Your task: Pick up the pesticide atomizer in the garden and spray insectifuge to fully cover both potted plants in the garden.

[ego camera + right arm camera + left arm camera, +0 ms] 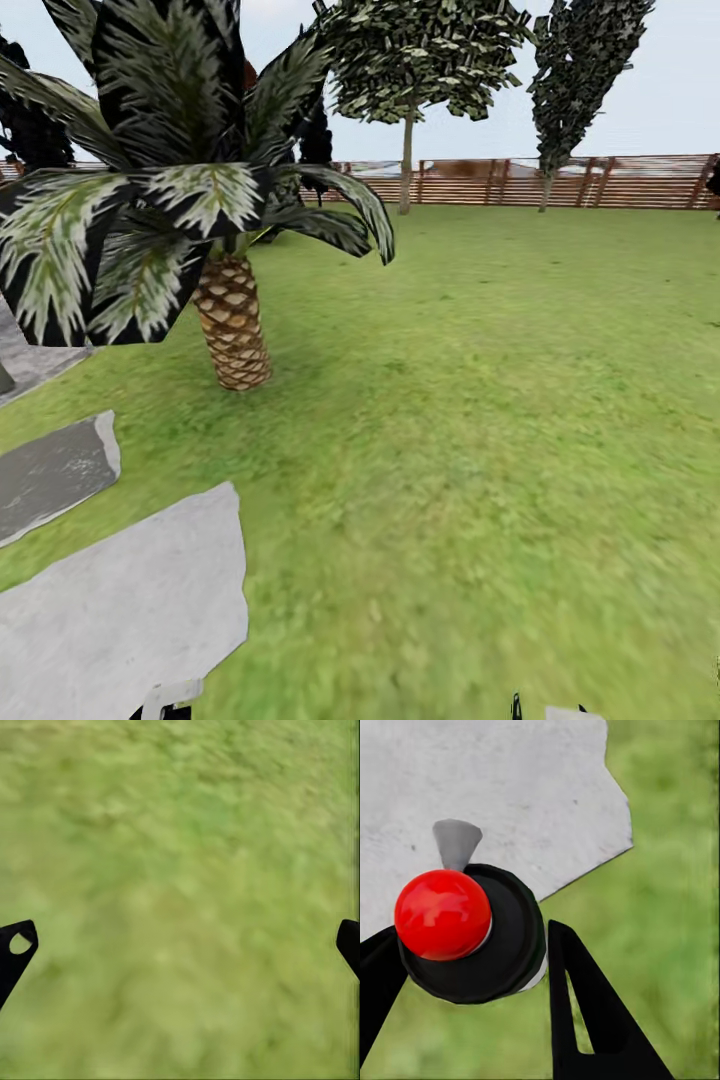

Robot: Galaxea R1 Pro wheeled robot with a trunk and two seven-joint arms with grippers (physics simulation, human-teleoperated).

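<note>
In the left wrist view my left gripper [472, 931] is shut on the pesticide atomizer [502, 945], seen end-on. The atomizer shows as a round black body with a red ball on top and a grey spout pointing away. One black finger [585, 1005] presses each side of it, above a grey stepping stone [495, 787] and the grass. My right gripper [180, 941] hangs open over bare lawn with nothing between its fingers. The potted plants are out of view. The garden's lawn [480, 420] spreads ahead.
A tall palm with a scaly brown trunk [232, 325] stands close at front left, its fronds overhanging. Grey stepping stones [130, 600] lie at lower left. A brown slatted fence [560, 182] and two trees [405, 150] bound the far side.
</note>
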